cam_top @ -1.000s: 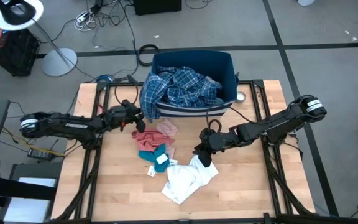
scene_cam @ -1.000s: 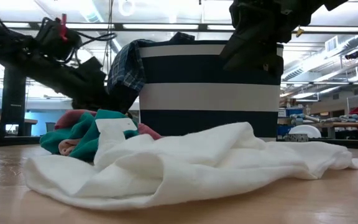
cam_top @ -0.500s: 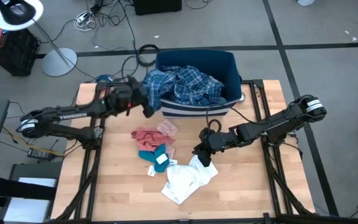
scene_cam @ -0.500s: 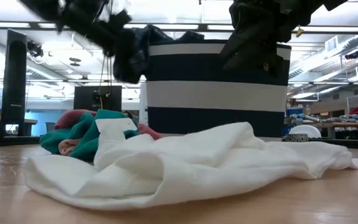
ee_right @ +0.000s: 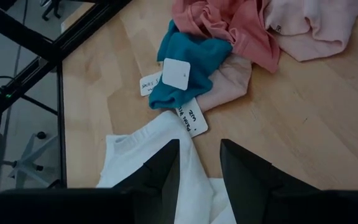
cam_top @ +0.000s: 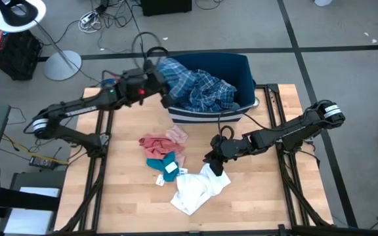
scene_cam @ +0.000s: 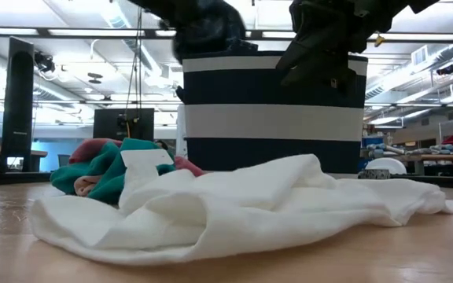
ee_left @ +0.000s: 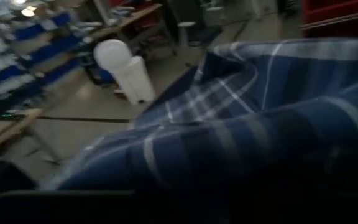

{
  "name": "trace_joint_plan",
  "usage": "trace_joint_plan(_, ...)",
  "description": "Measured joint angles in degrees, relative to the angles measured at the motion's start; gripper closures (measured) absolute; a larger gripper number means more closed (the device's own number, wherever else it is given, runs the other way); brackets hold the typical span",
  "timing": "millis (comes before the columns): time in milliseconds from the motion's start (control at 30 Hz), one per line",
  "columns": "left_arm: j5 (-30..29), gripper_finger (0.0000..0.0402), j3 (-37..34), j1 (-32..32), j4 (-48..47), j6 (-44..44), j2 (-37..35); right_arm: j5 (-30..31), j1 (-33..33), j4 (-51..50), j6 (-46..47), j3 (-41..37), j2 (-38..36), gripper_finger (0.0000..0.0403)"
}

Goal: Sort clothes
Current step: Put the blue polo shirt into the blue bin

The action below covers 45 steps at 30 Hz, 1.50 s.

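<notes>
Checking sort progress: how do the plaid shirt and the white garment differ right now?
The plaid shirt is blue-white checked; the white garment is plain. The plaid shirt is heaped in the dark blue bin, held at its edge by the left gripper; the white garment lies crumpled on the table, with the right gripper open just above it. Both are soft, rumpled fabric.

Bright overhead ceiling lights, soft shadows; left wrist view dim, motion-blurred.
</notes>
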Motion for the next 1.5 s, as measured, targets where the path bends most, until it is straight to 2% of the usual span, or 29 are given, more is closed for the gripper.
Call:
trace_joint_plan(200,4.3,0.0289,7.4,0.1,-0.1,-7.5,11.9,0.0,0.1,0.4,0.0,0.0,0.0,0.0286)
trace_joint_plan(433,4.3,0.0289,15.6,0.3,-0.7,-16.9,25.6,0.0,0.5,1.4,0.3,0.0,0.0,0.0286)
trace_joint_plan(600,5.5,0.0289,21.8,0.4,-10.1,-25.1,34.6,0.0,1.0,1.8,0.4,0.0,0.0,0.0286)
trace_joint_plan(767,11.3,0.0289,24.0,0.8,-14.8,-32.2,40.0,0.0,1.3,2.0,0.4,0.0,0.0,0.0286)
trace_joint_plan(1000,11.7,0.0289,23.8,0.7,-12.0,-33.4,40.7,-0.6,1.3,2.4,0.4,0.0,0.0,0.0286)
trace_joint_plan(1133,11.6,0.0289,24.7,0.7,-14.0,-33.0,39.1,-0.8,1.3,2.3,-0.4,0.0,0.0,0.0286)
trace_joint_plan(1500,12.2,0.0289,27.6,0.0,-20.9,-22.4,28.3,-1.0,1.2,2.3,-2.1,0.0,0.0,0.0286)
